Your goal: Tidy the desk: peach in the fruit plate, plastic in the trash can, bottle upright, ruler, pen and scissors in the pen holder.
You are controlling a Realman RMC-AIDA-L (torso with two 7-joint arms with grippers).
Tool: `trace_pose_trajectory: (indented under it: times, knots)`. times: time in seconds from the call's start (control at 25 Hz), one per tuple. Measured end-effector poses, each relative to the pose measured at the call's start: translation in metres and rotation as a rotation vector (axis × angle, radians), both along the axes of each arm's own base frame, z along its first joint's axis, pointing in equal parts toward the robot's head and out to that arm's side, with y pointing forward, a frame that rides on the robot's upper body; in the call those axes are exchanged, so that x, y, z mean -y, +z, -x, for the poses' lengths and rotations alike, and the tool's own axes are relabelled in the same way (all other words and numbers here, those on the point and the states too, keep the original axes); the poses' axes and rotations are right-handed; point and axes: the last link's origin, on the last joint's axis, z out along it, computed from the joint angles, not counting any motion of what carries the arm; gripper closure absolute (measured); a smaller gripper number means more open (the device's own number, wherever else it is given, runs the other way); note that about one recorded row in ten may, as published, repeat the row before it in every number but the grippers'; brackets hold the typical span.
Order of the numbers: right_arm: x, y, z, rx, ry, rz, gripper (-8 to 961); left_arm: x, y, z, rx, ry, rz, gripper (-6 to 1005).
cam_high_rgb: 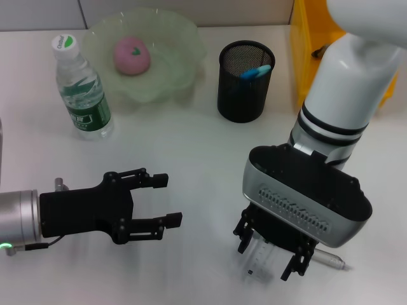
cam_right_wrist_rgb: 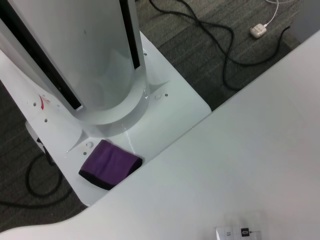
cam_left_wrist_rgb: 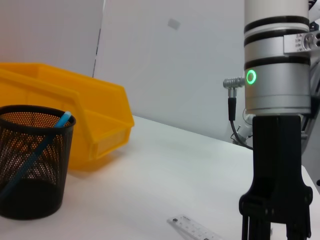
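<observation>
My right gripper (cam_high_rgb: 266, 259) hangs low over the table's near edge, open, its fingers on either side of a clear ruler (cam_high_rgb: 257, 267) lying flat. A silver pen (cam_high_rgb: 331, 259) lies just to its right. The left wrist view shows this gripper (cam_left_wrist_rgb: 272, 232) and the ruler (cam_left_wrist_rgb: 195, 227) from the side. My left gripper (cam_high_rgb: 159, 200) hovers open and empty at the near left. The black mesh pen holder (cam_high_rgb: 245, 81) holds a blue item (cam_high_rgb: 256, 72). A pink peach (cam_high_rgb: 131, 55) sits in the green plate (cam_high_rgb: 178, 44). The bottle (cam_high_rgb: 82, 89) stands upright. Plastic is in view.
A yellow bin (cam_high_rgb: 305, 51) stands at the far right behind the pen holder, also in the left wrist view (cam_left_wrist_rgb: 85, 120). In the right wrist view the table edge is close, with the robot's base and floor cables below.
</observation>
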Motion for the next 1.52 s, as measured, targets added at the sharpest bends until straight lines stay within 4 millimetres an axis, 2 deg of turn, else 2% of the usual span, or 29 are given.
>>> trace_pose_trajectory:
  times: [0.24, 0.36, 0.8, 1.04, 1.24, 1.52]
  knots:
    - [0.002, -0.007, 0.0, 0.001, 0.033, -0.001, 212, 0.0, 0.001, 0.001, 0.004, 0.006, -0.004, 203]
    - [0.002, -0.009, 0.001, -0.001, 0.042, 0.0, 317, 0.0, 0.002, 0.001, 0.004, 0.006, -0.004, 203]
    - [0.005, -0.011, 0.0, -0.005, 0.051, 0.016, 358, 0.0, 0.003, 0.002, 0.004, 0.008, -0.004, 203]
    - [0.006, -0.012, 0.0, -0.003, 0.055, 0.019, 469, 0.003, 0.004, 0.003, 0.007, 0.009, -0.004, 203]
    - [0.006, -0.013, -0.001, 0.001, 0.059, 0.019, 468, 0.003, 0.004, 0.003, 0.01, 0.012, -0.002, 203]
    - [0.007, -0.014, -0.001, -0.007, 0.053, 0.02, 536, 0.004, 0.004, 0.004, 0.011, 0.015, -0.003, 203]
